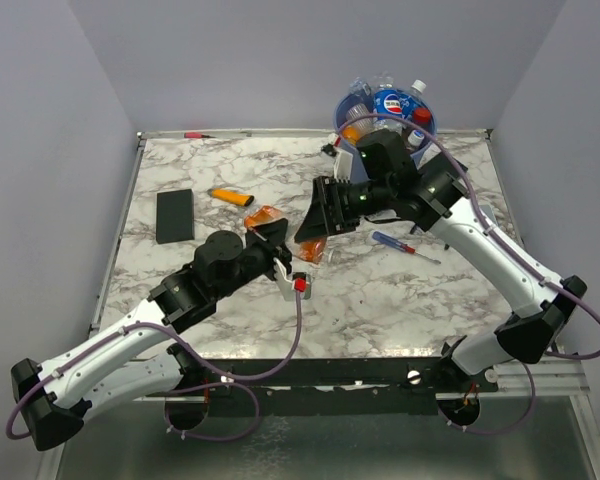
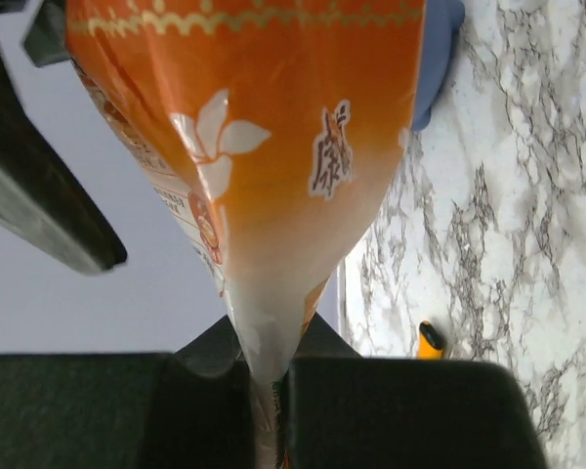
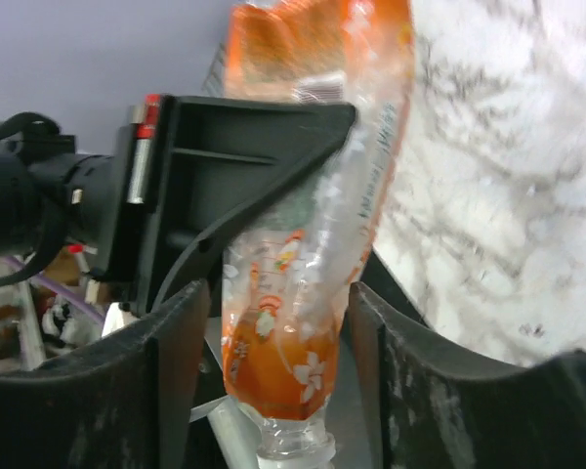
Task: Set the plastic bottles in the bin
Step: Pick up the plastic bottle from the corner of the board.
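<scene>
Plastic bottle (image 2: 273, 147), crushed flat with a glossy, creased orange flowered label, hangs over the marble table (image 2: 527, 195). My left tool (image 2: 269, 391) pinches its middle. My right tool (image 3: 278, 322) flanks the clear neck loosely, and the cap is cut off. The top view and the left wrist view show the round blue bin (image 1: 341, 112) at the far edge.

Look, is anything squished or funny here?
Yes. The orange bottle is squashed flat, which no full bottle would be. The left gripper pinches it up off the table, and the right gripper stands open around its neck end.
</scene>
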You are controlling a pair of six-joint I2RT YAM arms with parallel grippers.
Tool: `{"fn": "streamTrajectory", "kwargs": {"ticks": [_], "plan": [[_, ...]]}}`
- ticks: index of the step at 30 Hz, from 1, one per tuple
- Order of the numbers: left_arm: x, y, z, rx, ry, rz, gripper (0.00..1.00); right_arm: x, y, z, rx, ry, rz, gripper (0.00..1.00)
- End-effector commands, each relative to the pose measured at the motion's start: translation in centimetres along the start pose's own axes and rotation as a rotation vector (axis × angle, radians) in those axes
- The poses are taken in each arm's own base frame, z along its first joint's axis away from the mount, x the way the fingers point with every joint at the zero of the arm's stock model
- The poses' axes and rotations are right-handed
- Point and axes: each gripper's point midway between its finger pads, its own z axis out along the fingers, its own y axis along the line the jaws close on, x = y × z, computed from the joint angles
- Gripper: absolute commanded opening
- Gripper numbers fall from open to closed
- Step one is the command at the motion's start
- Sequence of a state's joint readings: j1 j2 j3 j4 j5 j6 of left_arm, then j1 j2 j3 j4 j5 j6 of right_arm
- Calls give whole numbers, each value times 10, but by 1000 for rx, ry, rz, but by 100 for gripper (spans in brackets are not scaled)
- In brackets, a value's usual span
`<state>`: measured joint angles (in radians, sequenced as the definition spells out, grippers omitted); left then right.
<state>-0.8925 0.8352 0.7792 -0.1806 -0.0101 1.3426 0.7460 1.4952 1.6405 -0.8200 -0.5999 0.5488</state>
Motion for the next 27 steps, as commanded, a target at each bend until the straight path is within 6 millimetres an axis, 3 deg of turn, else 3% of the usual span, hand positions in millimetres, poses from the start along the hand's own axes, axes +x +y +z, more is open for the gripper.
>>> {"fn": "streamTrajectory", "kwargs": {"ticks": [1,3,7,12,18,27], "plan": [[-13,14,1,-71,-60,-130,0,-21,43,-41,-66,-122,-100,72],[-21,17,1,-80,-99,-226,0,-34,50,-59,-22,-199,-139,83],[-43,22,5,-57,-192,-549,0,-64,58,-111,99,-442,-270,92],[-86,24,23,98,-298,-1067,0,-66,78,-165,69,-716,-418,100],[-143,32,35,322,-496,-1354,0,-63,71,-172,90,-773,-461,100],[-158,61,30,318,-592,-1420,0,-79,42,-154,212,-755,-437,96]]}}
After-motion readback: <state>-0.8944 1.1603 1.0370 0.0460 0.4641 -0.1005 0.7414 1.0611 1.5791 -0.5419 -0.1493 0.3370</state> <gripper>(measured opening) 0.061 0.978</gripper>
